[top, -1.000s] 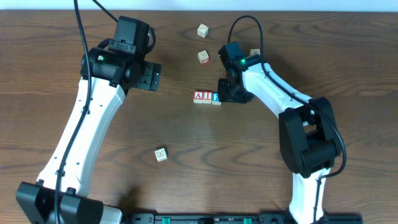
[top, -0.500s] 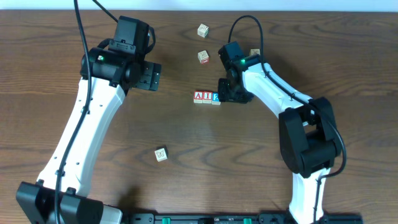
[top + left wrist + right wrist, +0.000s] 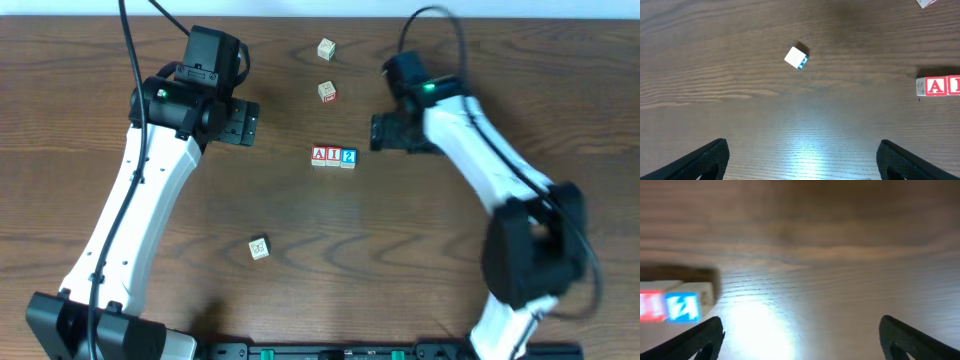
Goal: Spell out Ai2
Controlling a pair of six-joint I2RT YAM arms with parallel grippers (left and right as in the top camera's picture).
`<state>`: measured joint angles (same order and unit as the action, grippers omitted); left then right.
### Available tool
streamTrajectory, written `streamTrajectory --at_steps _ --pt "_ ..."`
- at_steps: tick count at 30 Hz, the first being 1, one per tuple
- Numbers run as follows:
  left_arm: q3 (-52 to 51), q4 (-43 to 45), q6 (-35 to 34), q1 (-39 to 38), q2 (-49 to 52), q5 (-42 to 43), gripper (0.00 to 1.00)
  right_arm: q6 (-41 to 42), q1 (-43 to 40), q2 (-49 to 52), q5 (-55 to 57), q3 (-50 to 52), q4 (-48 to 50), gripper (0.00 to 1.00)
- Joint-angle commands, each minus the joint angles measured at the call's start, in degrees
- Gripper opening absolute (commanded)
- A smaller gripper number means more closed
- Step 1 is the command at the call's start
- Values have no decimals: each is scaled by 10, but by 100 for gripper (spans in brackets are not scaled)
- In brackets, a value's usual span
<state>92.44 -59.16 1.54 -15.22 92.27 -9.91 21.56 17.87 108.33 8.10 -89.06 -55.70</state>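
Red-framed A cube point(image 3: 319, 155), I cube point(image 3: 333, 155) and blue 2 cube point(image 3: 348, 156) are sitting touching in a row, outside the right gripper point(image 3: 800, 330), near its wide, empty jaws; the left gripper point(image 3: 802, 150) is gaping empty too.

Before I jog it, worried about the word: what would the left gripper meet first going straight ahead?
Probably the white cube, centred ahead of the left gripper; the A block sits well aside. Depth unclear.
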Motion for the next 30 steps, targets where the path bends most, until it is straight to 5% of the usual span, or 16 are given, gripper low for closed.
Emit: streamTrajectory --at_steps 1,4,7,13,22,30 --pt "-1 -2 4 -1 2 -10 95 -37 -6 -68 42 0 -12 99" --pt "-1 -2 4 -1 2 -10 95 -60 -10 -122 44 0 -9 99" --pt "-1 -2 4 -1 2 -10 95 -182 -8 -166 14 7 29 99" --pt "-1 -2 4 -1 2 -10 96 -283 -2 -274 -38 143 257 99" --pt "-1 -2 4 -1 2 -10 95 -287 -43 -518 -91 449 520 99" --pt "-1 -2 4 -1 2 -10 95 -254 -130 -698 -212 650 574 99"
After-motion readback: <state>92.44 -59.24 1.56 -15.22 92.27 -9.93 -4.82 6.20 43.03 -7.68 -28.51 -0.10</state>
